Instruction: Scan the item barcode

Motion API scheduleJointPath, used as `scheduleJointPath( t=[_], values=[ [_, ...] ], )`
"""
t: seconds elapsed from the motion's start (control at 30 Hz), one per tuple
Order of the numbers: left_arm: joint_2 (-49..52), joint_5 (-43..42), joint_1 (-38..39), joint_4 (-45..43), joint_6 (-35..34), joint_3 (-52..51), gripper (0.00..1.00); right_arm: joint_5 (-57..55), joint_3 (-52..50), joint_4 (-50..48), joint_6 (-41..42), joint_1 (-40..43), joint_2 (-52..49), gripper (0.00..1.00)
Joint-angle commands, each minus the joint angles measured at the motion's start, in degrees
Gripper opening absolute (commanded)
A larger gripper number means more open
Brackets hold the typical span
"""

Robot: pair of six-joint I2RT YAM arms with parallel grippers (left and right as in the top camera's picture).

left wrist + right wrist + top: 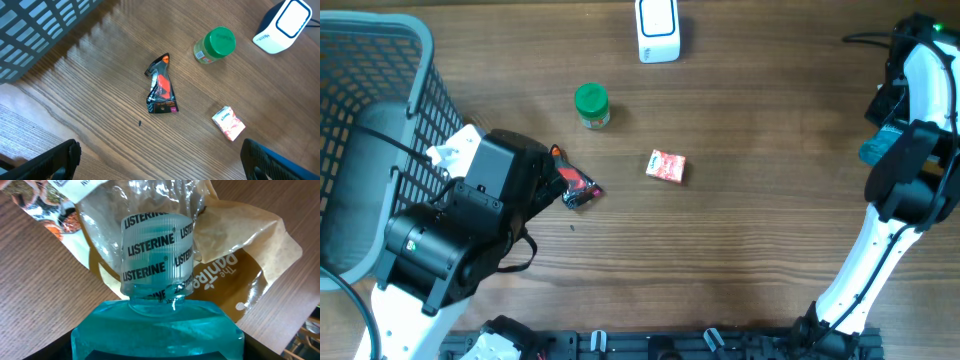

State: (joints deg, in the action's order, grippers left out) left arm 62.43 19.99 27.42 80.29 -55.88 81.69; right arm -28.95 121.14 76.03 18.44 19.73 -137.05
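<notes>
A clear teal mouthwash bottle (157, 325) with a ribbed cap marked Listerine (157, 255) fills the right wrist view. My right gripper (157, 347) is shut on its body; in the overhead view the bottle shows as a teal patch (873, 151) at the table's right edge. The white barcode scanner (657, 30) stands at the far middle and also shows in the left wrist view (282, 25). My left gripper (160, 170) hangs open and holds nothing, over bare wood just short of a black and red pouch (161, 87).
A green-lidded jar (591, 105) and a red and white tissue pack (666, 166) lie mid-table beside the pouch (578, 186). A grey plastic basket (360, 120) fills the left side. Behind the bottle lie a brown paper bag (240, 255) and a printed packet (45, 205).
</notes>
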Motion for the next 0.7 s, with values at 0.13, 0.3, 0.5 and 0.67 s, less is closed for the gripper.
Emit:
scheduleJointPath(
  t=[0.13, 0.3, 0.5, 0.67],
  values=[
    [0.3, 0.6, 0.0, -0.2, -0.5, 0.0, 1.00, -0.3, 0.2, 0.1, 1.0, 0.4, -0.3, 0.35],
    [0.3, 0.1, 0.0, -0.2, -0.5, 0.0, 1.00, -4.6, 0.2, 3.7, 1.1, 0.4, -0.3, 0.34],
    [0.3, -2.3, 0.0, -0.2, -0.6, 0.0, 1.00, -7.8, 0.2, 7.9, 1.1, 0.5, -0.3, 0.33],
    [0.3, -2.6, 0.0, -0.2, -0.6, 0.0, 1.00, -9.1, 0.2, 10.3, 1.1, 0.4, -0.3, 0.33]
  ],
)
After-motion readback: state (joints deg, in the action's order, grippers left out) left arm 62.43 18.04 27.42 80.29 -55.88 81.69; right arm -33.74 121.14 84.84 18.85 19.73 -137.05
